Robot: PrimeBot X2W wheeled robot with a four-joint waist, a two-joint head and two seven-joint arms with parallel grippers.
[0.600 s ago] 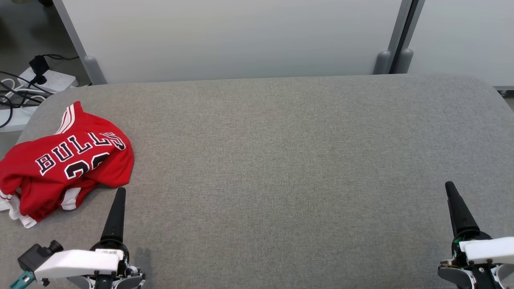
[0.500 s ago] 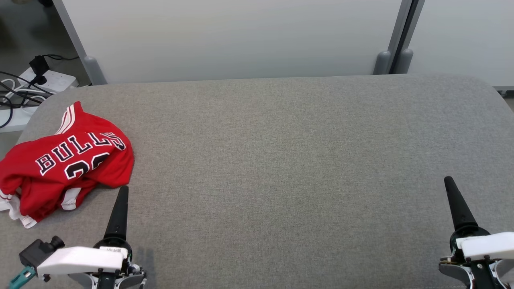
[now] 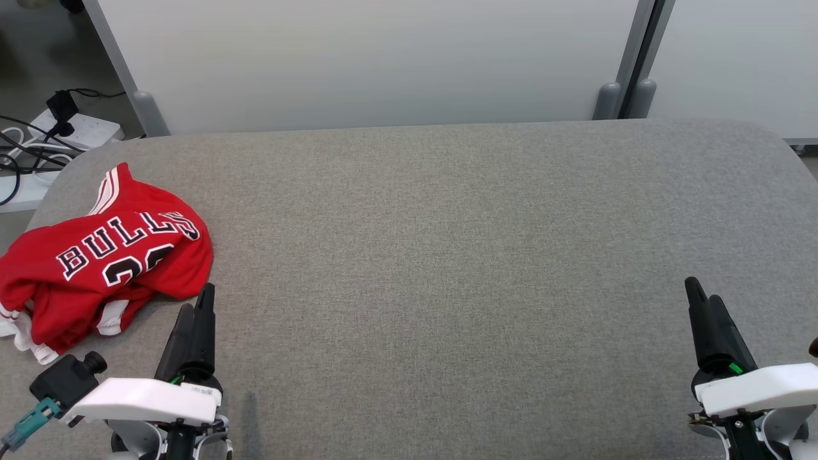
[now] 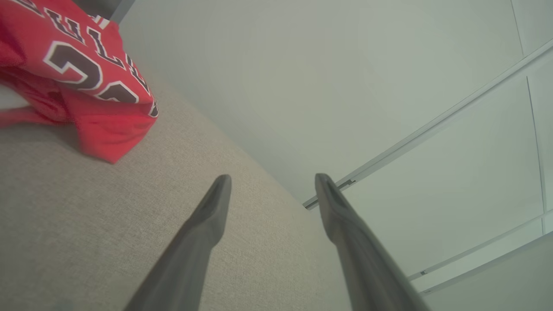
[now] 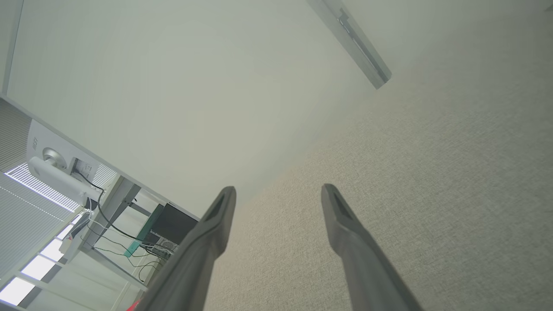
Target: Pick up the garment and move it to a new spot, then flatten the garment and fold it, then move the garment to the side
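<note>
The garment [image 3: 102,262] is a red jersey with "BULLS" and a number in black-and-white letters, lying crumpled at the left edge of the grey padded table [image 3: 447,243]. In the left wrist view the garment [image 4: 82,73] fills the upper left corner. My left gripper [image 3: 197,299] hovers just right of the jersey's lower right corner, open and empty; its fingers [image 4: 207,216] stand apart over the cloth surface. My right gripper [image 3: 702,291] is at the table's near right, open and empty, far from the jersey, its fingers [image 5: 341,216] spread.
White partition panels [image 3: 383,64] stand behind the table's far edge. A power strip with cables [image 3: 57,128] lies on a white surface beyond the table's far left corner. In the right wrist view, a desk with cables [image 5: 108,207] shows past the table's edge.
Both arms have rolled, so that both fingers of each gripper now show in the head view. The left gripper moved slightly forward and right; the right one shifted left. The jersey lies unchanged.
</note>
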